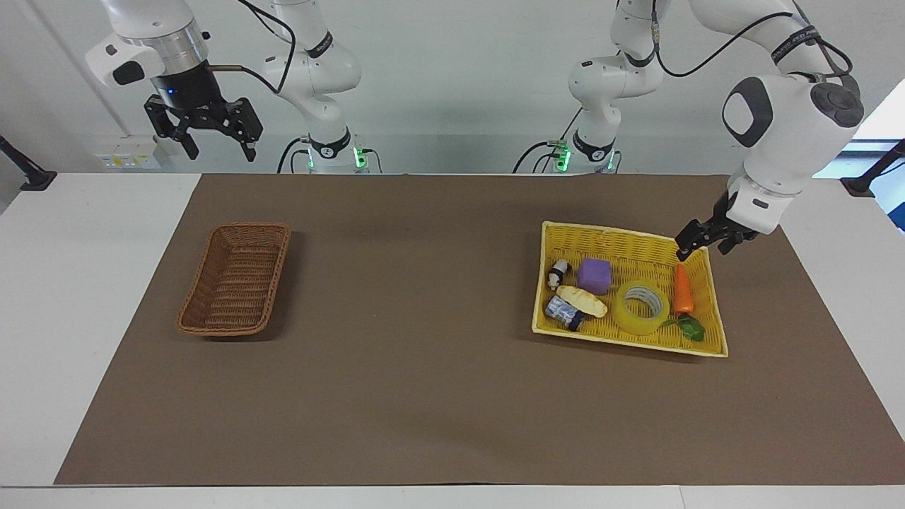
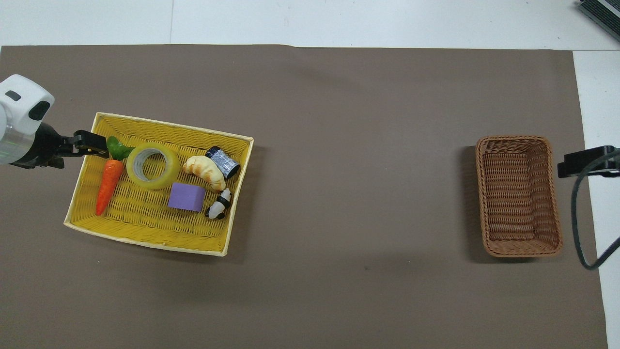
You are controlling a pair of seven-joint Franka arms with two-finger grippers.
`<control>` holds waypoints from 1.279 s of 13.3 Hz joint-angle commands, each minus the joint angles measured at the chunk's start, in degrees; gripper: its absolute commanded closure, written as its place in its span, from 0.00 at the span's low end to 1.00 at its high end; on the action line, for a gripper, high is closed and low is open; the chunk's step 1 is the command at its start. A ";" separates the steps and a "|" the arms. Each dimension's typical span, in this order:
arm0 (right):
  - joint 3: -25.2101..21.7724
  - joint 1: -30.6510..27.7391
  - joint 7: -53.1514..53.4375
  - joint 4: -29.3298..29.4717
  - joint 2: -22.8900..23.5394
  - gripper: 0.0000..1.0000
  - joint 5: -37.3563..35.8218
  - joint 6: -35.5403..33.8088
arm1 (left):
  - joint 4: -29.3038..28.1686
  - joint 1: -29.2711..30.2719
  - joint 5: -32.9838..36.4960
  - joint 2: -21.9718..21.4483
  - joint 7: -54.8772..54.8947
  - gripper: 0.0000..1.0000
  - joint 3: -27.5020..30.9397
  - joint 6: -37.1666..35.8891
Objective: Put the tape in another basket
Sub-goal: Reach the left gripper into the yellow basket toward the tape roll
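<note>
From above, I see only a black tip of my right end effector [image 2: 583, 162], cut off at the 3 o'clock edge. My left end effector [image 2: 94, 144] covers part of the carrot's leaves [image 2: 116, 148].

a white table [image 1: 85, 297] under a brown mat [image 1: 424, 396], a pale wall [image 1: 452, 71] past it.

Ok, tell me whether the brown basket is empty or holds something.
Empty. Both views show only bare wicker weave inside the brown basket; the tape lies in the yellow basket.
</note>
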 commanded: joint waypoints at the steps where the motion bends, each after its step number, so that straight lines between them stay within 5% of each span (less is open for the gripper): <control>1: 0.18 -0.35 -1.42 -0.56 -0.93 0.00 -0.26 -0.46 | -0.86 0.19 -0.54 2.67 -6.29 0.00 -0.04 3.50; 9: 0.18 -0.35 -1.42 -0.56 -0.93 0.00 -0.18 -0.46 | -7.70 -0.60 -6.32 5.58 -23.45 0.00 -0.22 12.20; 13: 0.18 -0.35 -1.42 -0.56 -0.93 0.00 -0.17 -0.46 | -15.96 -0.78 -6.42 5.05 -24.60 0.03 -0.22 20.46; 16: 0.18 -0.35 -1.42 -0.56 -0.93 0.00 -0.26 -0.46 | -18.86 -0.78 -6.34 5.41 -23.99 0.32 -0.22 23.18; 17: 0.18 -0.35 -1.42 -0.56 -0.93 0.00 -0.26 -0.46 | -19.57 -0.78 -6.34 5.23 -23.90 0.59 -0.22 24.33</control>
